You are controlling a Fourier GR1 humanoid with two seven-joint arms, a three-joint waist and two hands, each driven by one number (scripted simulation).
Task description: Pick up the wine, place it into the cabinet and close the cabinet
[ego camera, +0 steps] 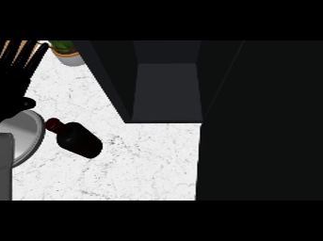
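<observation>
- The black left hand [4, 89] showed at the left edge. Its fingers were straight up and spread, and it held nothing. It was resting.
- The right hand was not in the picture.
- The dark glass wine bottle [79, 140], with its dark red neck, stood upright on the white speckled stone counter [143, 164]. It was just beside a round grey dish [25, 136].
- The tall dark cabinet [167, 89] stood open behind the bottle, with its grey inside showing.
- I think the job had hardly begun. The bottle was not picked up or put inside, and the cabinet was not shut.
</observation>
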